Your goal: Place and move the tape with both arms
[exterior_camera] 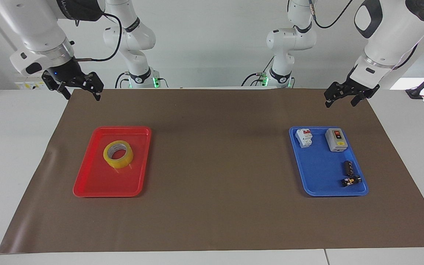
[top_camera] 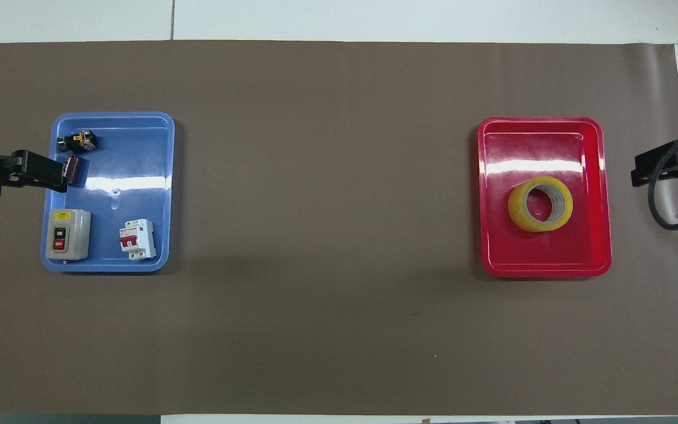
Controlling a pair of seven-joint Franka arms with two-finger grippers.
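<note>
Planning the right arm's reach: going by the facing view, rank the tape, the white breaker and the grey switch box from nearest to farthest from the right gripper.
1. Tape, in the red tray at the right arm's end, nearest the right gripper.
2. White breaker, in the blue tray at the left arm's end, on the side toward the middle.
3. Grey switch box, beside the breaker, toward the table's end.
</note>
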